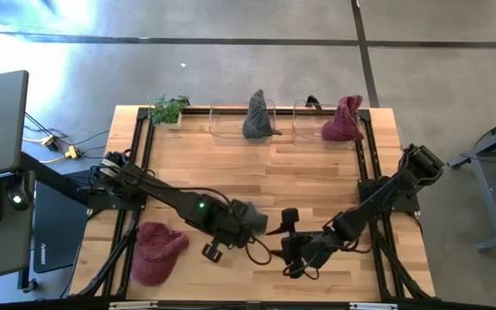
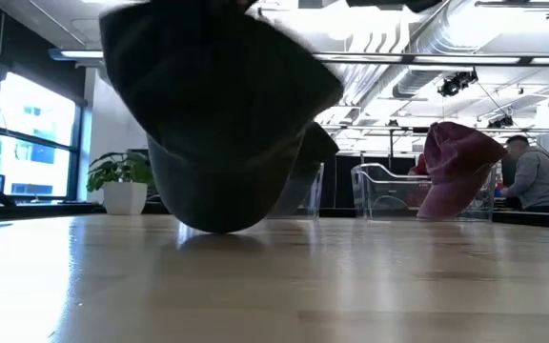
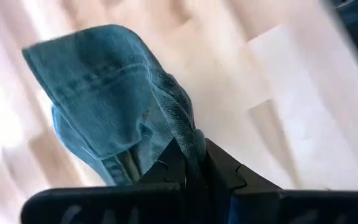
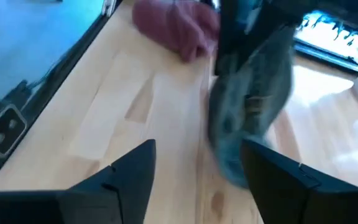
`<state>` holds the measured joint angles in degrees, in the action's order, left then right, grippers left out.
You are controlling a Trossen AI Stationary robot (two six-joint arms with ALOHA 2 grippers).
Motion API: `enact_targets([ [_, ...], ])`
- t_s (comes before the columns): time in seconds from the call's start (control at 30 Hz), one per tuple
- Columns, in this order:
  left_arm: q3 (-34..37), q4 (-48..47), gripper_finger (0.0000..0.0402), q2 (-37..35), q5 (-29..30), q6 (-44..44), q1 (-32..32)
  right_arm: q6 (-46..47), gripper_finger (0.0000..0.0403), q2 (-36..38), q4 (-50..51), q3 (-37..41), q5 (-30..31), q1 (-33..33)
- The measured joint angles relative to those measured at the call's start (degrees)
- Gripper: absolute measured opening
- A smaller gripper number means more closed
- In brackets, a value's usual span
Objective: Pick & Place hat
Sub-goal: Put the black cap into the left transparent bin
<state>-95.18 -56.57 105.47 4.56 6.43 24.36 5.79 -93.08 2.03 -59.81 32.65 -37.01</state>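
Pinching the grey-blue denim cap [image 3: 110, 99], our left gripper [image 3: 191, 163] held it; our right gripper [image 4: 194, 165] stood spread nearby.

The wooden bench [image 1: 317, 172] carries a maroon hat [image 1: 155, 250] near its front left corner, a potted plant [image 1: 169, 110] and two clear bins [image 1: 222, 125] along the back edge.

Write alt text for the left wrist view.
The left end effector is shut on a fold of a blue-grey denim hat, which it holds over the light wooden table.
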Motion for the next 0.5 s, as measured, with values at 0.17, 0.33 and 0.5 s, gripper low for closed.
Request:
enact_targets([
  [0.17, -1.53, 1.13, 0.0016, 0.00, -5.41, 4.87, 0.00, -1.28, 0.0233, -1.42, -2.86, -0.02, -1.07, 1.52],
  [0.33, -1.57, 2.16, 0.0012, 0.00, -5.56, 5.94, -0.31, -5.61, 0.0216, -4.79, -7.42, -0.02, -8.77, 3.93],
  [0.5, -1.57, 2.36, 0.0012, 0.00, -5.70, 6.26, -1.74, -8.66, 0.0172, -6.49, -8.36, 0.00, -18.89, 6.15],
])
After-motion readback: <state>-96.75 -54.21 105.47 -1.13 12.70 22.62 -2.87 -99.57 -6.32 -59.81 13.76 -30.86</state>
